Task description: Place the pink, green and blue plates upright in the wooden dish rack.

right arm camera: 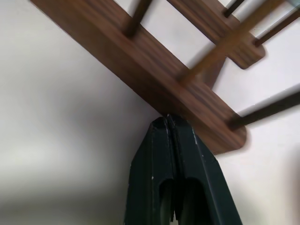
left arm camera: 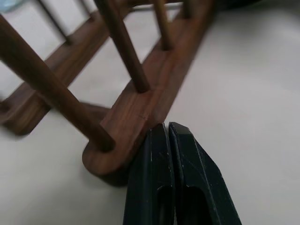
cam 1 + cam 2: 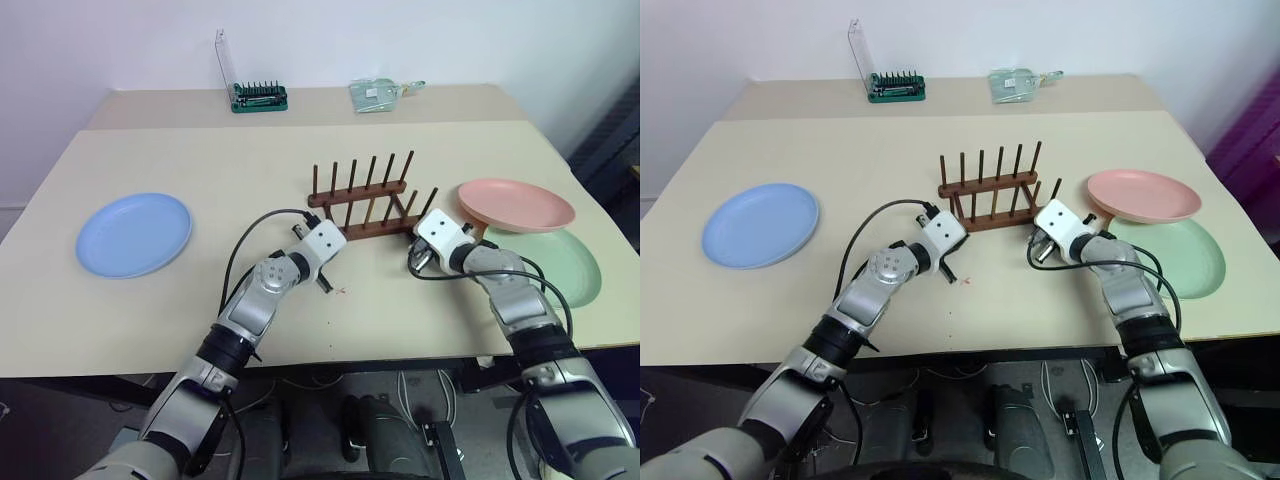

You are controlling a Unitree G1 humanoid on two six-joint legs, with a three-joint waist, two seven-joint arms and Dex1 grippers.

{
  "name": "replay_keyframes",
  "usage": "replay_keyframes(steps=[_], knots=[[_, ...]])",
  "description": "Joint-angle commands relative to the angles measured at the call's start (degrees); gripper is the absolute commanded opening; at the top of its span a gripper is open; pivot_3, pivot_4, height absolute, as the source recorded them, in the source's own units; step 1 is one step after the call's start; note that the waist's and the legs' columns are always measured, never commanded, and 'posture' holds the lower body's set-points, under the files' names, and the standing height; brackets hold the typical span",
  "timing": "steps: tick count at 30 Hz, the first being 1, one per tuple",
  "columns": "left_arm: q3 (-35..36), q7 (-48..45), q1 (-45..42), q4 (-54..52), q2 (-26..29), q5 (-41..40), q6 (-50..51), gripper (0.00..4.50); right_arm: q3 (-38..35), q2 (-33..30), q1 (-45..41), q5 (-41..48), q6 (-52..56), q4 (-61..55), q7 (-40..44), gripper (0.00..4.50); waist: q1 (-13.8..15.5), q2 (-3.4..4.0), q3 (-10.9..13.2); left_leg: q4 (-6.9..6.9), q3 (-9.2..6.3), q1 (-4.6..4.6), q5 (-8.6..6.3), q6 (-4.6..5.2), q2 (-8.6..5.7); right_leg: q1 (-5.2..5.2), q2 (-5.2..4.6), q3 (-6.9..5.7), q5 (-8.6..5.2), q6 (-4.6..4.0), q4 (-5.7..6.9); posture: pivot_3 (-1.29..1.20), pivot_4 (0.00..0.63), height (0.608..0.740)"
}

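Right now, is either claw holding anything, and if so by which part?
Nothing is held. The left claw and right claw are both shut, tips against the near rail of the wooden dish rack.

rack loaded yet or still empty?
Empty. The rack has bare pegs; blue plate, pink plate and green plate lie on the table.

rack: dark brown wooden dish rack [image 3: 368, 203], two base rails, rows of thin upright pegs, empty, standing flat mid-table
rack vs left gripper [image 2: 167, 127]: closed jaw tips touch near rail's rounded end
rack vs right gripper [image 1: 167, 119]: closed jaw tips against near rail's side, by other end
pink plate [image 3: 516, 204]: flat, beyond right jaws, overlapping green plate [image 3: 560, 265]
blue plate [image 3: 134, 233]: flat, well apart from left jaws
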Motion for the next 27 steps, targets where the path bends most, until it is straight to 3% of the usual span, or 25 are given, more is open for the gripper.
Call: replay_keyframes(steps=[1,11,16,19,24,27], knots=[[2.73,3.99,-1.27,6.73,1.87,2.13,-0.54,0.04,0.3,0.97,-3.54,-1.32,-3.38,4.09,-1.81,0.0,-0.15,0.01,-0.01,-0.02,0.01,0.0,0.0,0.0,0.0,0.0,0.0,0.0,0.0,0.01,0.01,0.0,0.15,0.73],[2.71,2.36,-2.69,9.06,2.56,1.56,-4.2,0.04,0.18,1.97,-6.66,-1.86,-6.6,8.62,-2.36,0.0,-1.01,0.03,-0.01,-0.12,0.07,0.06,0.0,0.0,0.02,-0.02,0.01,0.01,0.13,0.21,0.04,0.0,0.15,0.73],[2.3,-6.81,3.07,-4.95,3.45,-3.81,-6.69,0.04,-2.48,-4.43,0.38,4.05,-5.24,-7.41,8.4,0.0,-0.86,0.07,0.0,-0.31,0.12,0.05,0.0,0.0,0.03,-0.13,0.0,0.08,0.09,0.23,0.03,0.0,0.15,0.73],[2.99,-14.5,7.12,-16.24,3.74,-11.08,-4.7,0.0,-7.42,-10.1,5.04,11.31,3.28,-20.84,15.17,0.84,-0.57,0.15,0.08,-0.43,0.13,-0.01,0.0,-0.01,0.05,-0.23,-0.06,0.12,0.08,0.17,0.02,0.0,0.15,0.73],[4.08,-23.91,9.88,-25.01,4.22,-22.12,4.1,0.0,-11.13,-18.37,6.01,9.34,9.96,-24.83,14.98,3.32,0.15,0.16,0.09,-0.08,0.07,-0.14,-0.02,-0.02,0.03,-0.21,-0.1,0.09,-0.09,0.03,-0.02,0.0,0.15,0.73],[2.5,-26.72,10.11,-26.85,5.5,-23.09,4.95,0.0,-11.9,-20.92,5.64,9.07,10.18,-23.36,15.49,3.32,0.19,0.18,0.09,-0.07,0.07,-0.12,-0.02,-0.03,-0.02,-0.21,-0.07,0.08,-0.1,0.0,-0.05,0.0,0.15,0.73]])
